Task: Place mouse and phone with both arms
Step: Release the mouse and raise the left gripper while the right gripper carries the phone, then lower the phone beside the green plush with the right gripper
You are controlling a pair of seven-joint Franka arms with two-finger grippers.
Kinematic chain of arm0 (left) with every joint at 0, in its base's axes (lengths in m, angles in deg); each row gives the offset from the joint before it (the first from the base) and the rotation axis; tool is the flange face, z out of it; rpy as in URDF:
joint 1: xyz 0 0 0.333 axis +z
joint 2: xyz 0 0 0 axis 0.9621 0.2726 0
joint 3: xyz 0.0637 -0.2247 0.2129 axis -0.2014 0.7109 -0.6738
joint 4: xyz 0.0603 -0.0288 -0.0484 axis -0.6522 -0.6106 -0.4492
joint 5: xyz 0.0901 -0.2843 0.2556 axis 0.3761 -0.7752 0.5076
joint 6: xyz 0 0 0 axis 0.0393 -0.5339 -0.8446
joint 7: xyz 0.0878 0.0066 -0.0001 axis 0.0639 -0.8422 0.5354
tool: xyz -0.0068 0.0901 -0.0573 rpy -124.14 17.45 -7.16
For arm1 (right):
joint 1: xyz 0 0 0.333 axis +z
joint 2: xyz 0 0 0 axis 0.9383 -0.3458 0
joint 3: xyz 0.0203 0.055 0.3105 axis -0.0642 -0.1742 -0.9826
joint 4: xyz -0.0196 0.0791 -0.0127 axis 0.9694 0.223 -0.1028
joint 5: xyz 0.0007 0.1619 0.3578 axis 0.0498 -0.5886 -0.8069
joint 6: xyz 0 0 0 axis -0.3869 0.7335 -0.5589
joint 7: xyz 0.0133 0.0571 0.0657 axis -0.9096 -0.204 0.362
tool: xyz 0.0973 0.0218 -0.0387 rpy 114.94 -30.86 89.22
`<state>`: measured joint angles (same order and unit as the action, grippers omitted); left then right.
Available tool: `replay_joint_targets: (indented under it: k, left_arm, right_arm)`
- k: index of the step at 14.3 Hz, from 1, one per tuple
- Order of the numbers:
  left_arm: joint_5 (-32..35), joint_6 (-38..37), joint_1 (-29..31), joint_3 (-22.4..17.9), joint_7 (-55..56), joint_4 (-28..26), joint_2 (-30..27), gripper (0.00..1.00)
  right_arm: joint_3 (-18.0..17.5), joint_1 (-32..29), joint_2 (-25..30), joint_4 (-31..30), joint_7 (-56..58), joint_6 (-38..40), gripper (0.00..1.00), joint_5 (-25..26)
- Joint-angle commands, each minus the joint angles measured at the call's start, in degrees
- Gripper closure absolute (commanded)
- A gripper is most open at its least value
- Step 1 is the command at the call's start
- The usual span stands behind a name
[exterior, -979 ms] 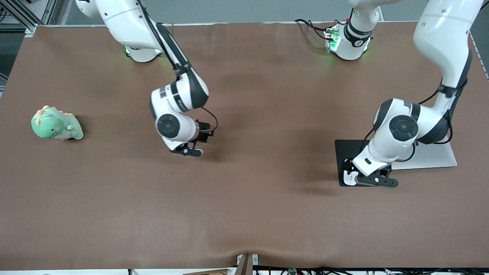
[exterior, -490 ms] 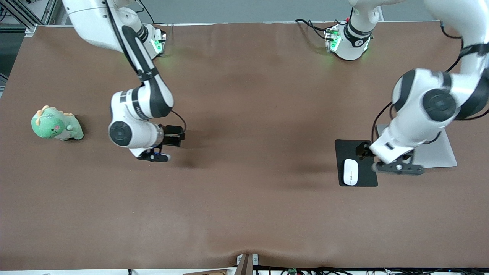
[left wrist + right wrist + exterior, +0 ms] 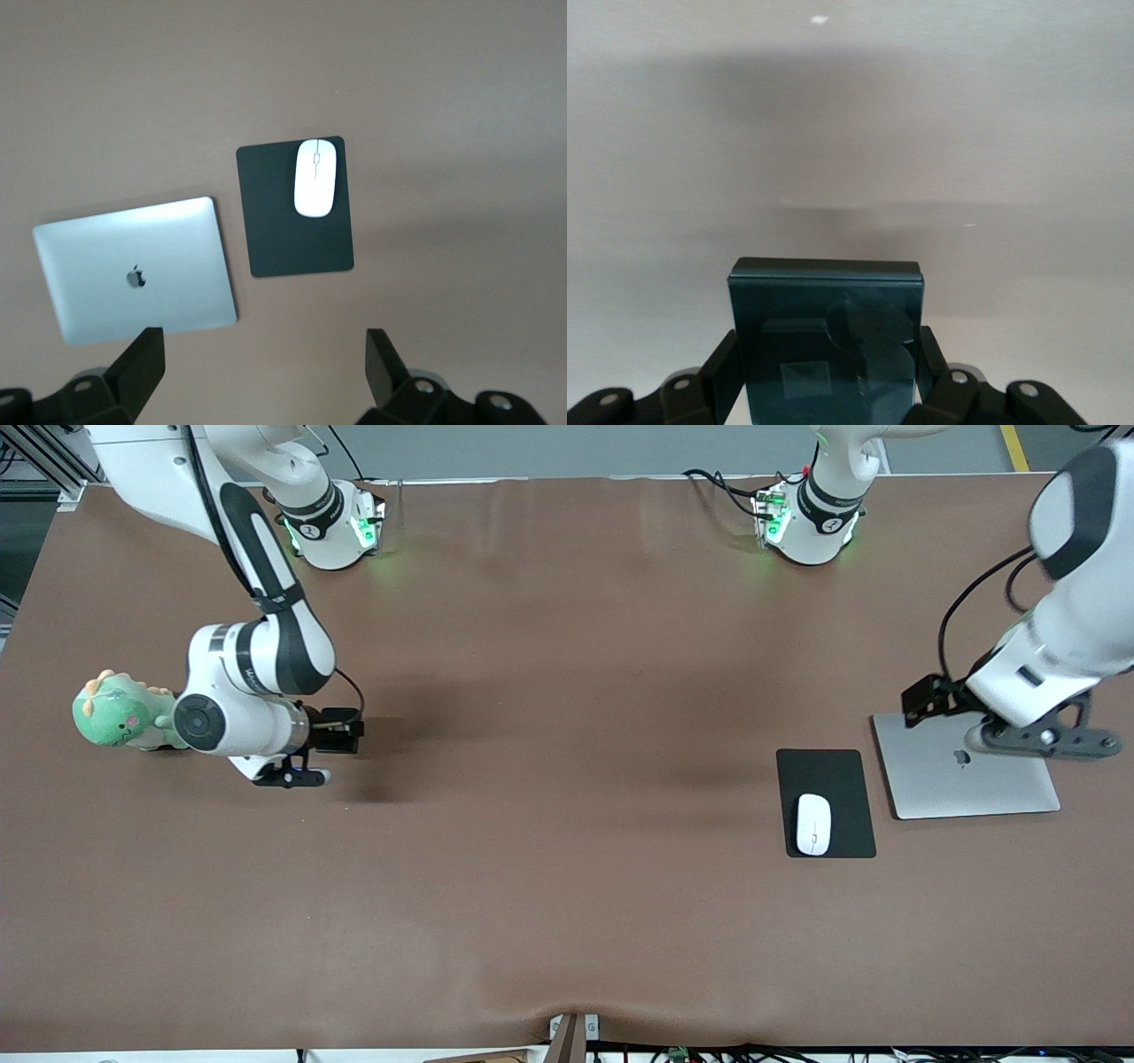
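Note:
The white mouse (image 3: 813,824) (image 3: 314,177) lies on the small black mat (image 3: 842,779) (image 3: 292,230), at the mat's corner nearest the front camera, with nothing touching it. My left gripper (image 3: 1036,740) (image 3: 263,363) hangs open and empty over the closed silver laptop (image 3: 966,788) (image 3: 135,270), away from the mouse. My right gripper (image 3: 288,778) (image 3: 827,376) is shut on the black phone (image 3: 827,336), gripping its two long edges. It hovers over bare table beside the green plush toy. In the front view the phone is hidden under the right hand.
A green dinosaur plush (image 3: 120,713) sits toward the right arm's end of the table, partly covered by the right wrist. The laptop lies beside the mat toward the left arm's end. The brown tablecloth (image 3: 567,824) spreads wide between the two arms.
The left gripper has left the mouse on the mat and swung up over the laptop. The right arm has carried the phone from the table's middle toward the plush toy.

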<state>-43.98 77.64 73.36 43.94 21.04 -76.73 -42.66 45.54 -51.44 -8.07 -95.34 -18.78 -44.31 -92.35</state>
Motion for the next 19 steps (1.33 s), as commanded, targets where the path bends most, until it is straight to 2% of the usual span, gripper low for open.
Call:
replay_joint_targets:
  k: [1, 7, 10, 17, 18, 19]
  left_arm:
    - [-0.9, -9.7, -0.1, -0.8, -0.7, 7.0, -0.5, 0.00]
    - [-2.9, -13.5, 0.3, -1.0, 0.3, 3.1, -7.3, 0.00]
    - [-5.8, -15.3, 2.8, -1.0, 0.2, 2.8, -8.2, 0.00]
    - [-5.6, -15.2, 2.5, -0.7, 0.7, 3.4, -7.4, 0.00]
    - [-5.2, -15.1, 2.5, -0.7, 1.0, 3.6, -7.4, 0.00]
    - [-4.8, -15.0, 2.4, -0.6, 0.6, 3.7, -7.4, 0.00]
  right_arm:
    - [-0.6, -3.8, 3.6, -5.5, 4.9, -3.4, 1.00, 2.4]
    - [-0.6, -12.7, 3.4, -9.9, 17.1, -8.6, 1.00, 4.2]
    - [-0.6, -14.5, 3.4, -11.5, 18.9, -9.9, 1.00, 5.1]
    - [-0.6, -16.2, 2.1, -14.5, 19.9, -15.8, 1.00, 6.4]
    - [-0.7, -16.3, 1.7, -14.5, 19.9, -16.0, 0.71, 6.4]
    - [-0.7, -16.3, 1.5, -14.5, 19.8, -16.0, 0.37, 6.4]
